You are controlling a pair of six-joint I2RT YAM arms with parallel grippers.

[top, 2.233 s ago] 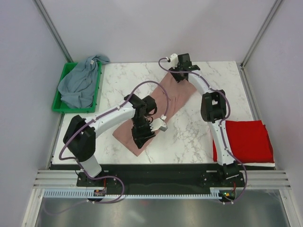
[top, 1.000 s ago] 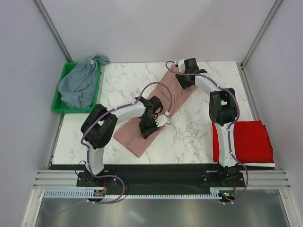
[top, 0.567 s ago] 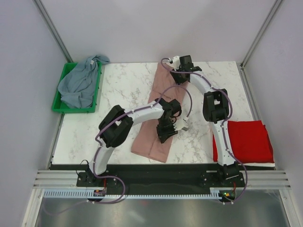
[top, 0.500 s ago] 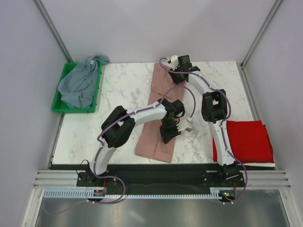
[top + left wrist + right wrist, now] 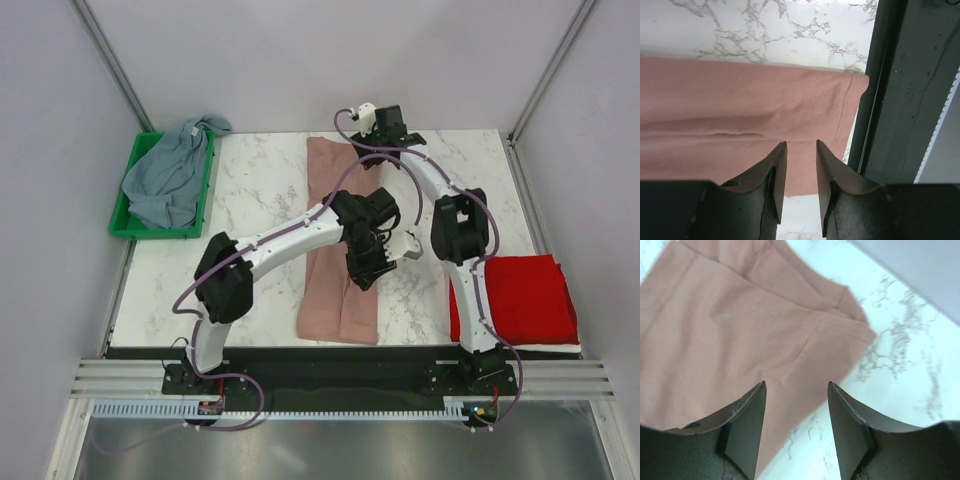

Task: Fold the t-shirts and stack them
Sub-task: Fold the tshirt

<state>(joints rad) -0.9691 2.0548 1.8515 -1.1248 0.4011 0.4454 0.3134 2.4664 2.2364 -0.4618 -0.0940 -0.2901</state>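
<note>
Dusty-pink tee (image 5: 338,310) lies as a long narrow strip on the worktop (image 5: 260,190), left of the folded red tee (image 5: 520,295) and apart from it. One end runs far back past the red tee; the other stops at the worktop's near edge, about level with the red tee's near edge. No print showing. Grey-blue tee (image 5: 165,180) is heaped in the green bin (image 5: 122,222), well left of the red tee, unfolded.

Left tool (image 5: 801,145) hangs over the strip's near half, jaws narrow, nothing visibly pinched between them. Right tool (image 5: 796,385) is over the far end, well behind the red tee, jaws wide and empty; cloth under it looks blurred.

Judgement: the sides look folded in, so the cross-fold comes next.

Risks:
- The near hem sits right by the worktop edge, so a pull toward the bases could drag it over.
- A pinch that takes only the top layer would open the long fold.
- Uneven lifting by the two tools would skew the strip.
- Left arm's cable loops above the cloth and could snag and rumple it.
</note>
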